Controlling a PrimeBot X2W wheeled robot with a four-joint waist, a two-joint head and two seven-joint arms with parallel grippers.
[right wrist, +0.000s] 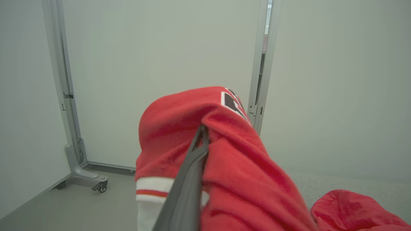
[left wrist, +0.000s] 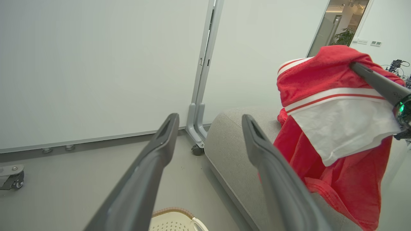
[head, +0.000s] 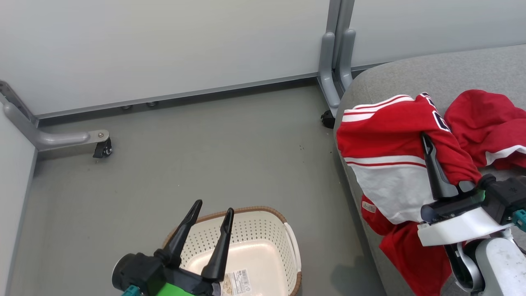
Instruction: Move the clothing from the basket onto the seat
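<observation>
Here, in the head view, the left gripper (head: 214, 206) hung over the basket (head: 269, 210), its two fingers standing apart with nothing between them. The basket stood on the floor (head: 205, 156), with a paper label (head: 236, 281) on its bottom. To the right, the right gripper (head: 425, 139) was pinched together on a fold of the red jersey (head: 386, 135), which draped from it down over the grey seat (head: 431, 74). The red shorts (head: 485, 119) lay on the seat just beside the jersey.

In the left wrist view, the left gripper's fingers were spread wide above the floor, with the basket's rim at the bottom edge. The jersey hung from the right gripper above the seat's corner.

In the right wrist view, the fingers were closed together with jersey cloth bunched over their tips. The shorts lay on the seat at the lower right.
</observation>
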